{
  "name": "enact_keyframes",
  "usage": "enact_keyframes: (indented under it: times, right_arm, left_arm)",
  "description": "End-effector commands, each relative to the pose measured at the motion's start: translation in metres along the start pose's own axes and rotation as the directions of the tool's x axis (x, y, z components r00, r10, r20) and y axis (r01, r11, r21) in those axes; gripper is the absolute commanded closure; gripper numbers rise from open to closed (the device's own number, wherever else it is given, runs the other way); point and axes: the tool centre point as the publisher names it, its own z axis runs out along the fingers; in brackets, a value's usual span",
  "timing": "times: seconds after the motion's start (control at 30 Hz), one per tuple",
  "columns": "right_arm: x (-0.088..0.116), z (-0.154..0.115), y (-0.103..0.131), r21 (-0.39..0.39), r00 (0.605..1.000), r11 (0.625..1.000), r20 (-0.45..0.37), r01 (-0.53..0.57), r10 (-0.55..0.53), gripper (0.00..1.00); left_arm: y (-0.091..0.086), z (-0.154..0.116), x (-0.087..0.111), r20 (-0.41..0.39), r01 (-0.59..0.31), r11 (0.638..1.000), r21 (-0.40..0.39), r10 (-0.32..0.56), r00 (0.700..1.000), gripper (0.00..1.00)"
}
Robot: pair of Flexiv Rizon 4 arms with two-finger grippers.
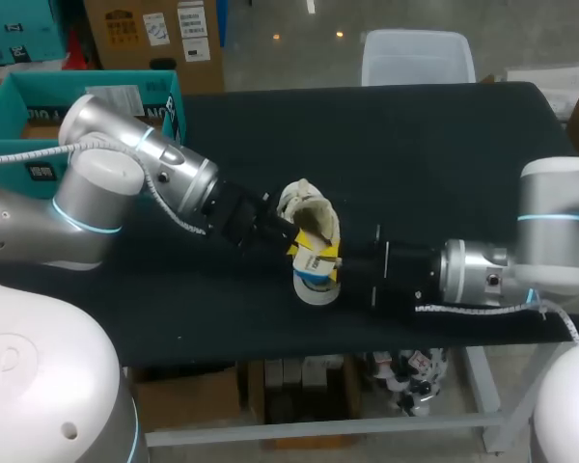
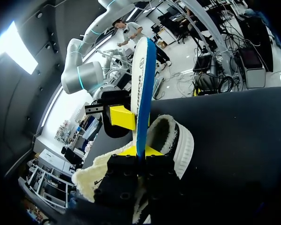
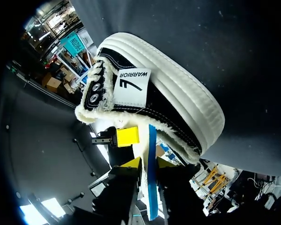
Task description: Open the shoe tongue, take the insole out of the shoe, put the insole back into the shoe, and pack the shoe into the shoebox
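blue-edged insole is clamped in left tool, and right tool is closing on it.

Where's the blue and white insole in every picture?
Head view: the insole is mid-table, sticking out of the shoe.
Left wrist view: it stands upright, pinched in the left tool, over the shoe's opening.
Right wrist view: its blue edge is between the right tool's closing fingers, beside the shoe.
Shared landmark: the fluffy-lined shoe.
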Motion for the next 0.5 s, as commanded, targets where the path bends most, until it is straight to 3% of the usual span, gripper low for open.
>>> enact_keyframes:
  times: [0.03, 0.07, 0.1, 0.17, 0.2, 0.27, 0.4, 0.43, 0.5]
  right_arm:
    - [0.001, 0.002, 0.003, 0.011, 1.000, 1.000, 0.005, -0.001, 0.001, 1.00]
    - [0.001, 0.001, 0.002, 0.011, 1.000, 1.000, 0.006, 0.001, -0.001, 1.00]
    - [0.000, 0.000, 0.002, 0.009, 1.000, 1.000, 0.006, 0.002, -0.002, 1.00]
    - [0.000, 0.000, 0.000, 0.007, 1.000, 1.000, 0.006, 0.007, -0.007, 1.00]
    - [-0.001, -0.001, -0.001, 0.005, 1.000, 1.000, 0.008, 0.010, -0.010, 1.00]
    - [-0.001, -0.001, -0.002, 0.002, 1.000, 1.000, 0.011, 0.014, -0.014, 1.00]
    - [-0.001, -0.001, -0.003, -0.001, 1.000, 1.000, 0.016, 0.018, -0.018, 1.00]
    - [-0.001, -0.001, -0.003, -0.002, 1.000, 1.000, 0.018, 0.018, -0.018, 1.00]
    - [-0.002, -0.001, -0.002, -0.002, 0.999, 1.000, 0.025, 0.020, -0.020, 1.00]
  left_arm:
    - [-0.006, -0.001, 0.002, 0.004, -0.001, 1.000, -0.009, 0.001, 1.000, 1.00]
    - [-0.008, -0.002, 0.001, 0.004, -0.002, 1.000, -0.009, 0.002, 1.000, 1.00]
    - [-0.011, -0.005, 0.001, 0.006, -0.006, 1.000, -0.007, 0.006, 1.000, 0.72]
    - [-0.019, -0.009, 0.000, 0.013, -0.018, 1.000, 0.001, 0.018, 1.000, 0.33]
    - [-0.023, -0.011, 0.000, 0.015, -0.029, 1.000, 0.011, 0.028, 0.999, 0.30]
    - [-0.031, -0.011, -0.001, 0.012, -0.047, 0.999, 0.026, 0.046, 0.999, 0.53]
    - [-0.040, -0.006, 0.000, -0.008, -0.068, 0.997, 0.042, 0.069, 0.998, 0.80]
    - [-0.041, -0.004, 0.001, -0.018, -0.075, 0.996, 0.041, 0.075, 0.997, 1.00]
    - [-0.041, -0.001, 0.001, -0.026, -0.078, 0.996, 0.045, 0.079, 0.997, 1.00]
